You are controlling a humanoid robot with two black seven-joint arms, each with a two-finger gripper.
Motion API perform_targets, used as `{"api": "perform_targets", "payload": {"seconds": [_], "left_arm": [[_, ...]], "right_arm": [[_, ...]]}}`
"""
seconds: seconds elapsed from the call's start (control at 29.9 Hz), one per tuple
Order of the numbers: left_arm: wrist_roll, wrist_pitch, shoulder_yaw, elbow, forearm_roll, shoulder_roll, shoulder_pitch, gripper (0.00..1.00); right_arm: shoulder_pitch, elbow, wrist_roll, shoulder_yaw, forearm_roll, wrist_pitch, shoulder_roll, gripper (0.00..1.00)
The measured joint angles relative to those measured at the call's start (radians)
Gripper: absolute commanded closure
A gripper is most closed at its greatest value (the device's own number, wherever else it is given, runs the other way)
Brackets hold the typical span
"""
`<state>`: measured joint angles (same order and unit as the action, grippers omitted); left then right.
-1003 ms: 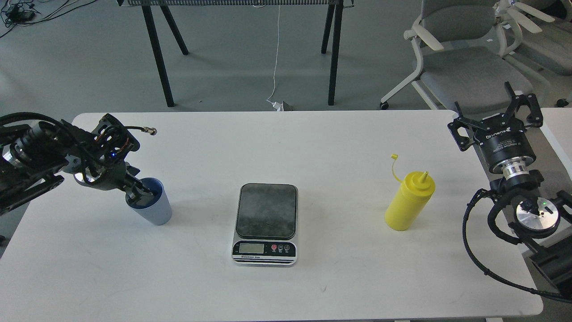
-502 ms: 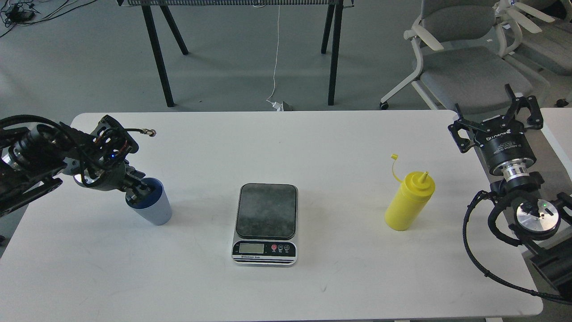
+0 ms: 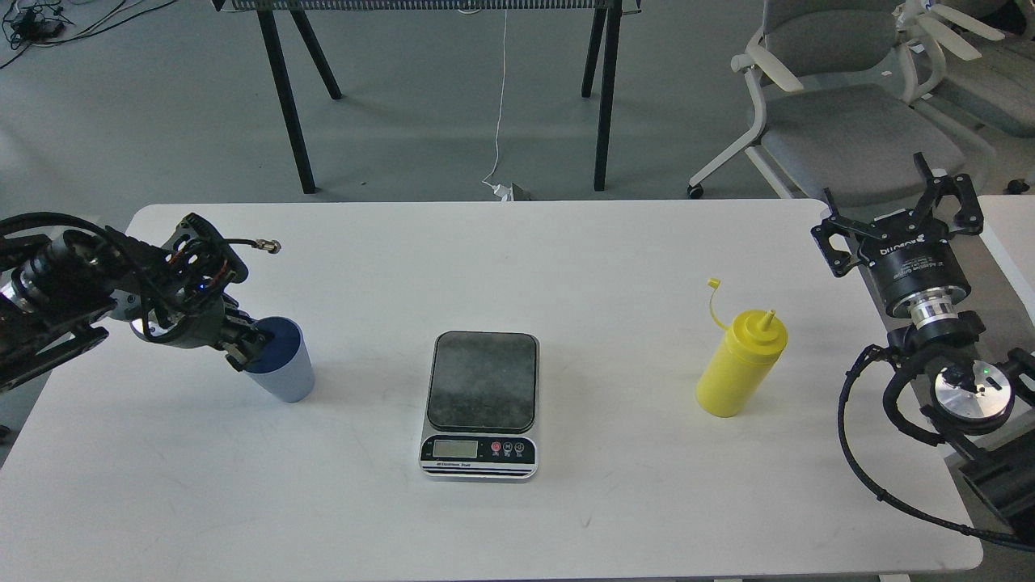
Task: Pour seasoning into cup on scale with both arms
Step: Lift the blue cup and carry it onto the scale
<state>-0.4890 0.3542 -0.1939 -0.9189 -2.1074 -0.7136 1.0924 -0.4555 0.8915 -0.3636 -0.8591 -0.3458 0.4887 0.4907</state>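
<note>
The light-blue cup [image 3: 285, 370] stands at the left of the white table [image 3: 566, 259], leaning slightly. My left gripper [image 3: 245, 347] comes in from the left and is closed on the cup's near-left rim, with one finger inside the cup. The scale [image 3: 483, 380] lies in the middle of the table, its platform bare. The yellow seasoning bottle [image 3: 740, 368] stands upright to the right of the scale, its tethered cap hanging open. My right gripper [image 3: 897, 208] is open and empty at the table's right edge, well to the right of the bottle.
Grey office chairs [image 3: 841, 129] stand behind the table at the right. The black legs of a stand [image 3: 283, 89] and a white cable [image 3: 500, 97] are on the floor beyond the far edge. My right arm's cables [image 3: 857, 436] loop over the table's right end.
My left gripper has closed on the cup's rim and the cup has shifted slightly up and right, now leaning. The right arm has barely moved.
</note>
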Motion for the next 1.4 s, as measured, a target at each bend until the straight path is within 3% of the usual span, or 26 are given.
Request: {"api": "perform_targets", "payload": {"seconds": [0.67,0.87,1.04,1.4], "left_arm": [[0.000,0.015,-0.035,-0.015,0.010,-0.014,0.127,0.93],[0.000,0.072,-0.027,-0.077,0.058,0.001,0.207,0.93],[0.000,0.130,-0.023,-0.137,0.145,0.126,0.290,0.93],[0.000,0.135,-0.031,-0.135,0.167,0.324,0.314,0.93]], "right_arm": [[0.005,0.001,0.000,-0.003,-0.001,0.000,-0.011,0.00],[0.004,0.001,0.000,-0.003,0.000,0.000,-0.012,0.00],[0.004,-0.003,0.000,-0.002,0.001,0.000,-0.013,0.00],[0.004,-0.009,0.000,-0.003,0.001,0.000,-0.014,0.00]]}}
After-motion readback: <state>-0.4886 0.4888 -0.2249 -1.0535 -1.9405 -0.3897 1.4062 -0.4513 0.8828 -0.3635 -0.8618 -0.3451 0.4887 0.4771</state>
